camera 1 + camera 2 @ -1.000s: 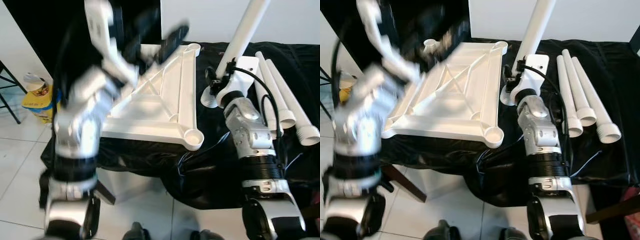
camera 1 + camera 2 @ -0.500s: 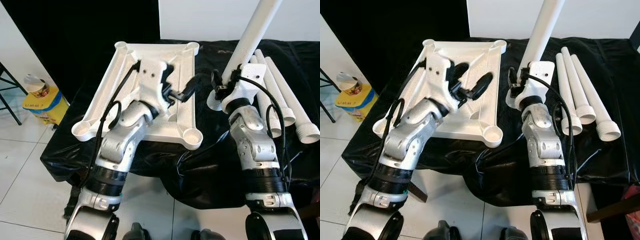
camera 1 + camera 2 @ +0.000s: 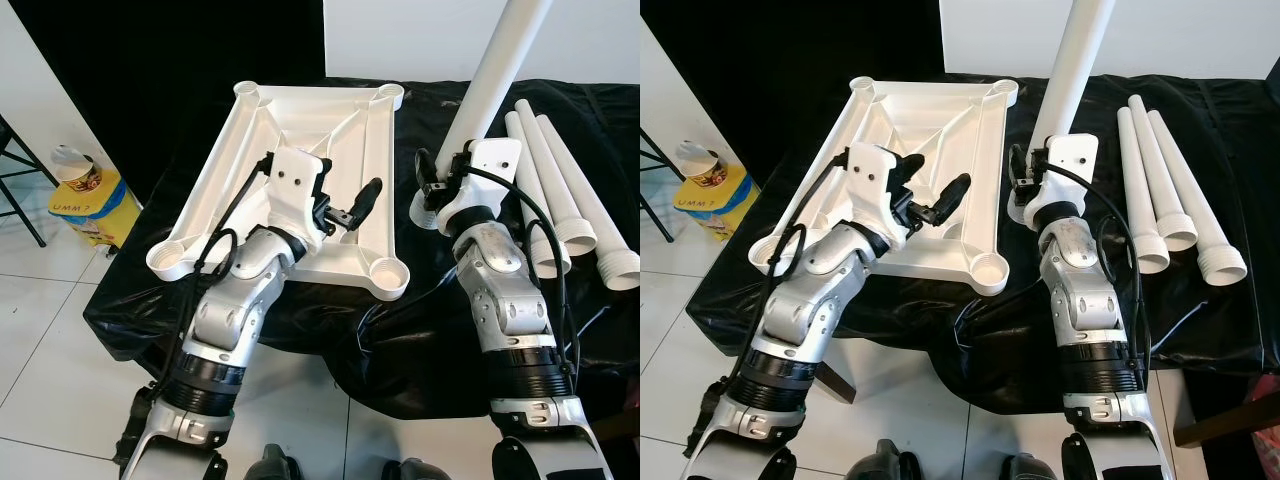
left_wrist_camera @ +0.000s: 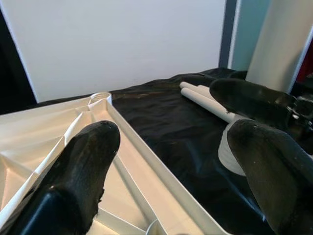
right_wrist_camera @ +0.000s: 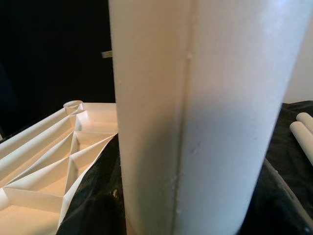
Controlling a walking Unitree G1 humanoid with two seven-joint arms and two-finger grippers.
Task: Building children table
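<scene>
A white plastic tabletop [image 3: 300, 110] lies upside down on the black cloth, ribs up, with a round socket [image 3: 388, 275] at each corner. My left gripper [image 3: 350, 190] hovers just above its near half, open, with nothing between the fingers [image 4: 93, 156]. My right gripper [image 3: 445, 175] is shut on a long white table leg [image 3: 500, 70] near its lower end. It holds the leg upright and leaning slightly, beside the tabletop's right edge. Up close, the leg [image 5: 195, 112] stands in front of the tabletop [image 5: 49, 147]. Three more white legs [image 3: 560, 190] lie side by side on the cloth at the right.
The black cloth [image 3: 300, 320] hangs over the table's near edge. On the tiled floor to the left stand a yellow box with a cup on it [image 3: 85, 195] and a black chair leg [image 3: 15, 170]. A black backdrop and a white wall stand behind.
My left arm has swung down from a raised, blurred pose to just above the tabletop. The tabletop has not moved. My right gripper keeps hold of the leg.
</scene>
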